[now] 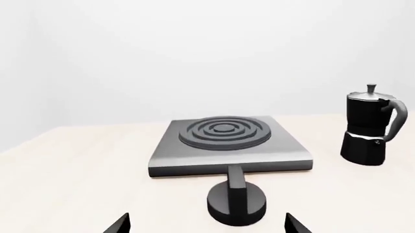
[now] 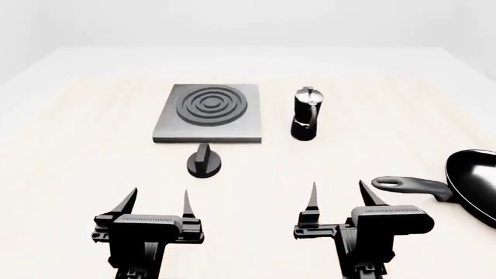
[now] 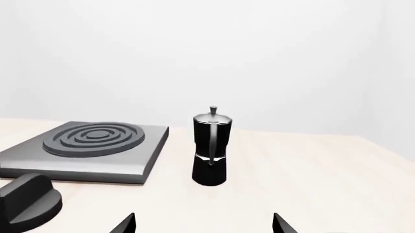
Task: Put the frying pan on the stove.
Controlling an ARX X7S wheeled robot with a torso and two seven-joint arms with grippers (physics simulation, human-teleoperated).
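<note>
A pale, wood-grained desk (image 2: 78, 174) fills most of the head view, with plain white walls behind it.

At the bottom of the frame both grippers hover over the desk. The left gripper (image 2: 155, 203) at lower left has its pointed black fingers (image 2: 126, 201) spread wide, holding and touching nothing. The right gripper (image 2: 338, 197) at lower centre-right is spread just as wide, empty too.

The pan (image 2: 474, 183) lies at the right edge, partly cut off: round, shallow, glossy black, its long loop-ended handle pointing left toward the right gripper, near it but apart.

The stove (image 2: 208, 113) sits upper centre-left, a flat square grey metal plate with dark concentric rings. A round black knob (image 2: 204, 161) rests just below it. A black-and-silver moka pot (image 2: 306, 113) stands upright right of the stove.
</note>
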